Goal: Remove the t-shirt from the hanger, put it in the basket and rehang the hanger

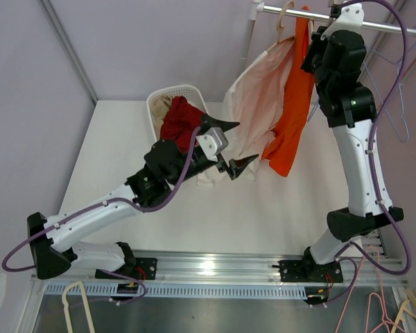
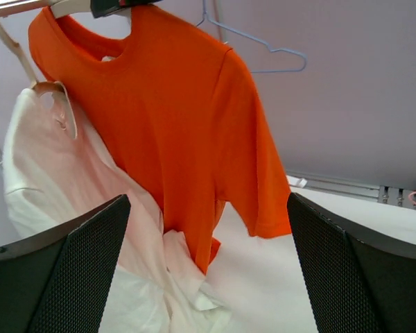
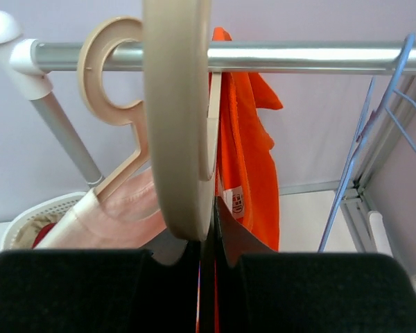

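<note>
Left gripper [image 1: 232, 146]: jaws spread wide, empty, mid-frame, the nearer arm.
Orange t-shirt [image 1: 291, 104]: hangs long axis downward, up and right of that gripper, apart.
Right gripper [image 3: 208, 270]: clamped on the hanger [image 3: 177, 139] at the rail [image 3: 298, 57], upper right.

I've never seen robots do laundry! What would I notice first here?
The bright orange t-shirt jumps out first, hanging from the metal rail at the top right, with a pale pink shirt beside it. The right gripper has its fingers pinched on the hanger up at the rail. The left gripper hovers lower down, fingers wide open, near a white basket.
</note>
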